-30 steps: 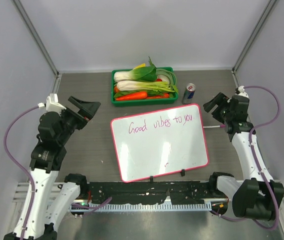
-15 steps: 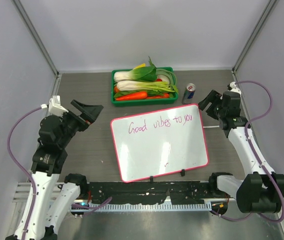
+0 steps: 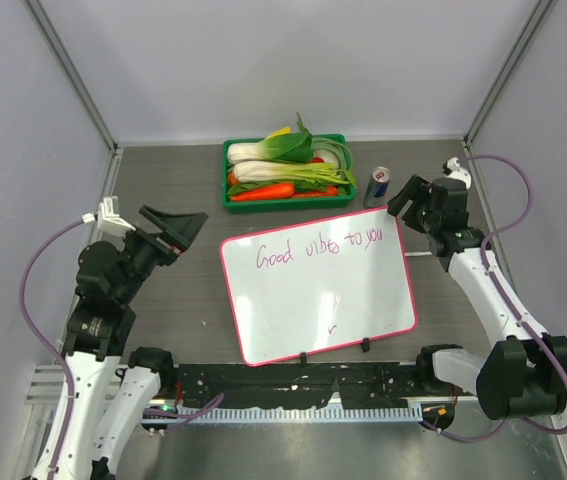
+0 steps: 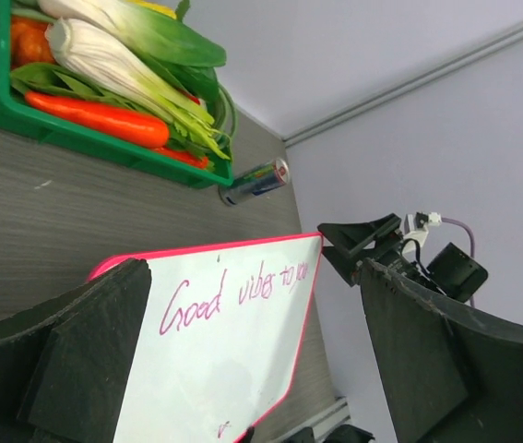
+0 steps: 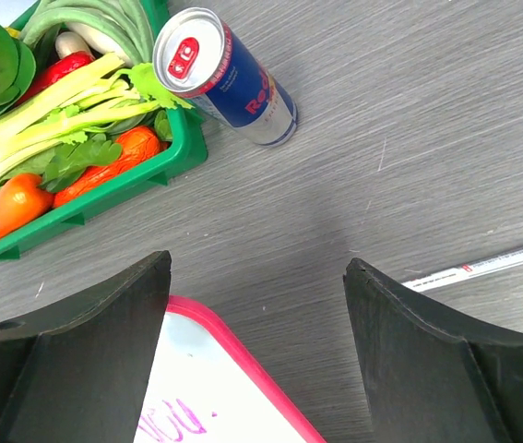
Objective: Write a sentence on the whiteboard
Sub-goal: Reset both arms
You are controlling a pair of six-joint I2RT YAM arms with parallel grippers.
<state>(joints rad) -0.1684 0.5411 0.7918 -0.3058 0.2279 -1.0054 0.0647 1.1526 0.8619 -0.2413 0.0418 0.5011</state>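
- Top external: The whiteboard (image 3: 323,300) lay flat on the table (image 3: 163,180) between the two arms. The sentence (image 3: 321,246), "Good vibes to you", ran along its far edge. The left gripper (image 3: 185,228) hung off the board's far-left corner, spread wide and empty. The right gripper (image 3: 403,210) hung near the far-right corner, also spread and empty, close to the drink can (image 3: 379,186). The writing looked complete, so I judged the main danger to be damage: a finger dragged low over the far edge would smear the ink.
- Left wrist: The two black fingers stood far apart with nothing between them. The sentence showed through the gap, lower down and not touched. The green vegetable tray (image 4: 104,138) sat beyond the board. A low sweep inward could catch the pink frame and shove the board toward the tray or skew it.
- Right wrist: These fingers were likewise parted wide and gripped nothing. They framed bare table, with the board's corner just below them. The can stood just beside the tray and would likely topple if clipped by a finger. A marker (image 5: 482,266) lay on the table to the right, apart from the fingers. Being round, it could roll away if nudged. I could not tell whether it was capped.
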